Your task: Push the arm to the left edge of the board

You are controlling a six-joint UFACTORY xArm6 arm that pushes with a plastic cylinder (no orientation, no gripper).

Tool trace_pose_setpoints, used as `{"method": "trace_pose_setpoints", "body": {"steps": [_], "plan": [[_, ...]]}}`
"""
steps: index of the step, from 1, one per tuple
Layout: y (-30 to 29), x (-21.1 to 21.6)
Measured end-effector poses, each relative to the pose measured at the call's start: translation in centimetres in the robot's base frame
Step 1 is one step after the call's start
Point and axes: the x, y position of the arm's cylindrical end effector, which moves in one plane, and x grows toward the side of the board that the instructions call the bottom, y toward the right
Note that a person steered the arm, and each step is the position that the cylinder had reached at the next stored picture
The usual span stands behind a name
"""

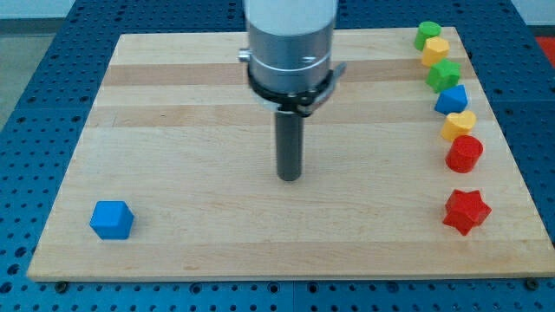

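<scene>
My tip (289, 178) rests on the wooden board (191, 130) near its middle, a little toward the view's bottom. The rod hangs from a grey and black arm body (290, 43) at the view's top centre. A blue cube (112, 219) sits at the view's bottom left, far to the left of my tip and below it. The board's left edge (74, 165) runs slanted at the view's left, well away from my tip. No block touches my tip.
Along the view's right edge stands a column of blocks: green (426, 35), yellow (435, 50), green (444, 75), blue (451, 100), a yellow heart (459, 126), a red cylinder (464, 154) and a red star (466, 211). A blue perforated table (43, 69) surrounds the board.
</scene>
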Motion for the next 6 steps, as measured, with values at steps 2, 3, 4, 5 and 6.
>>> {"method": "trace_pose_setpoints", "body": {"steps": [2,3,4,5,6], "plan": [[-13.2,0.0],[-20.6,0.0],[-26.4,0.4],[-29.0,1.7],[-29.0,3.5]]}}
